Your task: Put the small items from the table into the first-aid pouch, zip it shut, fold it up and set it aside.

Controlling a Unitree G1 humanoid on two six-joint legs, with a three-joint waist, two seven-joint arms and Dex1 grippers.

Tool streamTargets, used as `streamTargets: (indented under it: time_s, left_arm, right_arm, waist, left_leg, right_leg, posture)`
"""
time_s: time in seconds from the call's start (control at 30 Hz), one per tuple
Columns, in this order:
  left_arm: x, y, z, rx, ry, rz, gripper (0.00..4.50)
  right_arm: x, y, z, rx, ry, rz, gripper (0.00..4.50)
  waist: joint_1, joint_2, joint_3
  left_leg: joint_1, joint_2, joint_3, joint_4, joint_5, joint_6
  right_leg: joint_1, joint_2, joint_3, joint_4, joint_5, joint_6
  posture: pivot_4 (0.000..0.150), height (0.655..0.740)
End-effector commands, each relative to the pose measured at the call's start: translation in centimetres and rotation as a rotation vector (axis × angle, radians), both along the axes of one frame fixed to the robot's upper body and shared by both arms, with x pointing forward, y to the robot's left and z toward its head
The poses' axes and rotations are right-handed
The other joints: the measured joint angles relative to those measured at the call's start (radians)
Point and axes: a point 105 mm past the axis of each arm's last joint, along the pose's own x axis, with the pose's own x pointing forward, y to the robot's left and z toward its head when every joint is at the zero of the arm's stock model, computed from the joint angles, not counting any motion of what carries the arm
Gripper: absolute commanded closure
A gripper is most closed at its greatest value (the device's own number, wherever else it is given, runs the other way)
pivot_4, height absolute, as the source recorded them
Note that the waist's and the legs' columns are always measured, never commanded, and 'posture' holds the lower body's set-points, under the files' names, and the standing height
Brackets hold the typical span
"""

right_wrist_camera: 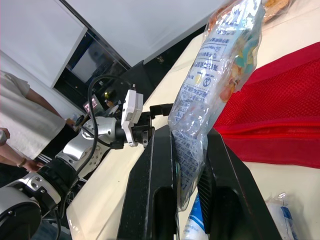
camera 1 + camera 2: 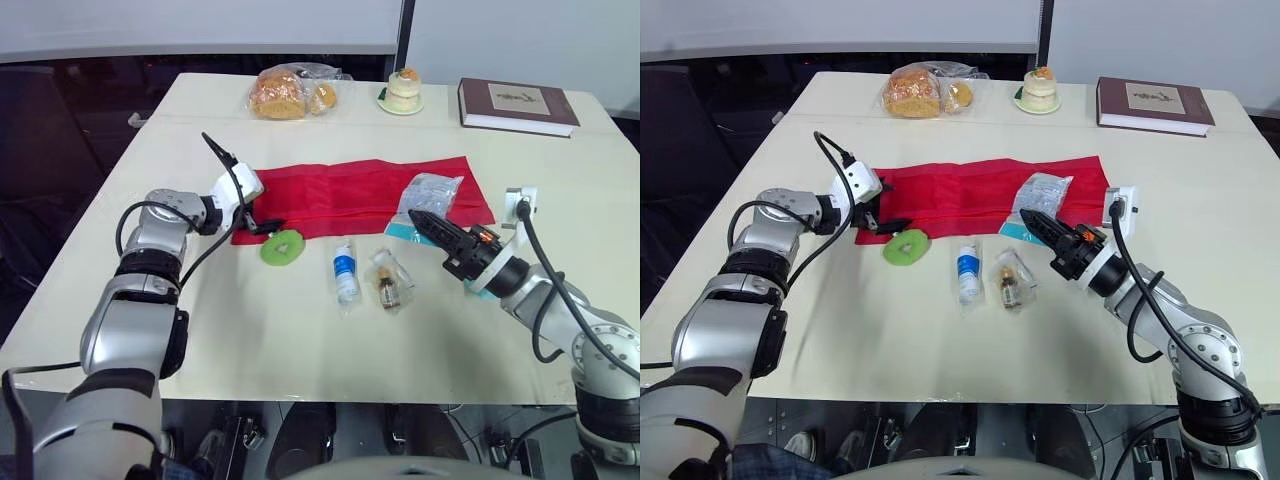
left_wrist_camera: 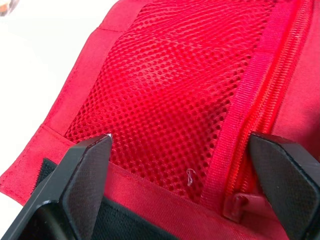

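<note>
The red first-aid pouch (image 2: pixel 350 190) lies unfolded and flat across the middle of the table. My left gripper (image 2: pixel 262 222) is open at the pouch's left end, its fingers (image 3: pixel 75 185) straddling the red mesh and the zip track, with the zip pull (image 3: pixel 237 207) close by. My right gripper (image 2: pixel 425 222) is shut on a clear plastic packet (image 1: pixel 220 65), holding it upright over the pouch's right part. In front of the pouch lie a green round roll (image 2: pixel 282 247), a bagged small bottle with a blue label (image 2: pixel 345 270) and a bagged brown vial (image 2: pixel 388 288).
Along the table's far side are a bag of bread (image 2: pixel 290 92), a small cake on a plate (image 2: pixel 402 92) and a brown book (image 2: pixel 515 105). A person (image 1: pixel 15 125) stands beyond the table's left side.
</note>
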Motion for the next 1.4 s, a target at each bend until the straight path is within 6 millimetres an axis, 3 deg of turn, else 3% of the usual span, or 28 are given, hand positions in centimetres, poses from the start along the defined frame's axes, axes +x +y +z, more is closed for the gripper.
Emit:
streamTargets:
  time_s: [0.03, 0.1, 0.23, 0.33, 0.37, 0.47, 0.77, 0.87, 1.0, 1.2, 1.4]
  left_arm:
    - [0.6, -0.4, 1.6, -0.018, -0.055, 0.000, 0.26]
    - [0.6, -0.4, 1.5, -0.015, -0.053, -0.001, 0.90]
    - [0.4, -0.5, 1.0, 0.014, -0.043, -0.020, 2.61]
    - [0.2, -1.1, 0.9, -0.012, -0.029, -0.051, 4.24]
    - [0.1, -1.4, 0.9, -0.019, -0.022, -0.068, 4.43]
    - [-0.1, -2.4, 0.7, -0.034, -0.005, -0.118, 4.43]
    - [-1.4, -9.1, 1.3, -0.111, 0.006, -0.380, 4.43]
    - [-1.8, -10.3, 1.2, -0.113, 0.013, -0.428, 4.43]
    - [-2.4, -12.6, 0.8, -0.151, 0.040, -0.480, 4.43]
    - [-2.2, -14.0, 0.7, -0.170, 0.026, -0.489, 4.43]
    - [-2.0, -14.3, 0.8, -0.178, 0.014, -0.487, 4.43]
  right_arm:
    - [-0.7, 0.6, 1.4, 0.017, -0.065, 0.022, 4.44]
    - [-0.7, 0.6, 1.4, 0.018, -0.067, 0.020, 4.44]
    - [-0.6, 0.5, 1.5, 0.016, -0.070, 0.009, 4.44]
    - [-0.6, 0.4, 1.4, 0.016, -0.069, 0.006, 4.44]
    - [-0.6, 0.4, 1.4, 0.016, -0.068, 0.006, 4.44]
    - [-0.6, 0.5, 1.2, 0.012, -0.059, 0.009, 4.44]
    - [-1.0, 1.2, 0.2, 0.000, 0.029, 0.095, 4.44]
    - [-1.0, 1.6, -0.1, 0.005, 0.071, 0.133, 4.44]
    - [0.5, 2.3, -1.9, -0.010, 0.172, 0.187, 4.44]
    - [3.1, 3.4, -4.6, -0.087, 0.288, 0.222, 4.44]
    - [4.0, 4.3, -6.7, -0.148, 0.356, 0.256, 4.44]
  waist:
    - [0.000, 0.000, 0.000]
    - [0.000, 0.000, 0.000]
    - [0.000, 0.000, 0.000]
    - [0.000, 0.000, 0.000]
    - [0.000, 0.000, 0.000]
    - [0.001, 0.000, 0.000]
    - [0.002, 0.000, 0.000]
    - [-0.003, 0.000, 0.000]
    - [-0.003, 0.000, 0.000]
    - [-0.002, 0.000, 0.000]
    - [-0.002, 0.000, 0.000]
  left_leg:
    - [0.000, 0.000, 0.000, 0.000, 0.000, 0.000]
    - [0.000, 0.000, 0.000, 0.000, 0.000, 0.000]
    - [0.000, 0.000, 0.000, 0.000, 0.000, 0.000]
    - [0.000, 0.000, 0.000, 0.000, 0.000, 0.000]
    - [0.000, 0.000, 0.000, 0.000, 0.000, 0.000]
    - [0.000, 0.000, 0.000, 0.000, 0.000, 0.000]
    - [-0.001, -0.002, -0.001, 0.002, 0.000, 0.000]
    - [0.000, -0.001, -0.001, 0.002, 0.000, 0.000]
    - [0.001, -0.001, -0.001, 0.002, 0.000, 0.000]
    - [0.000, -0.001, 0.000, 0.004, 0.000, 0.000]
    - [-0.001, -0.001, 0.000, 0.004, 0.000, 0.000]
  right_leg:
    - [0.000, 0.000, 0.000, 0.000, 0.000, 0.000]
    - [0.000, 0.000, 0.000, 0.000, 0.000, 0.000]
    - [0.000, 0.000, 0.000, 0.000, 0.000, 0.000]
    - [0.000, 0.000, 0.000, 0.001, 0.000, 0.000]
    - [0.000, 0.000, 0.000, 0.001, 0.000, 0.000]
    - [0.000, 0.000, 0.000, 0.001, 0.000, 0.000]
    - [0.000, 0.000, 0.001, 0.001, 0.000, 0.000]
    - [0.000, 0.000, 0.001, 0.002, 0.000, 0.000]
    - [0.000, 0.002, 0.001, 0.003, 0.000, 0.000]
    - [0.000, 0.002, 0.002, 0.003, 0.001, 0.001]
    - [0.000, 0.002, 0.002, 0.003, 0.002, 0.003]
  posture:
    - [0.150, 0.7289]
    - [0.150, 0.7289]
    - [0.150, 0.7289]
    - [0.150, 0.7289]
    - [0.150, 0.7289]
    - [0.150, 0.7289]
    - [0.150, 0.7289]
    - [0.150, 0.7289]
    - [0.150, 0.7289]
    - [0.150, 0.7289]
    - [0.150, 0.7289]
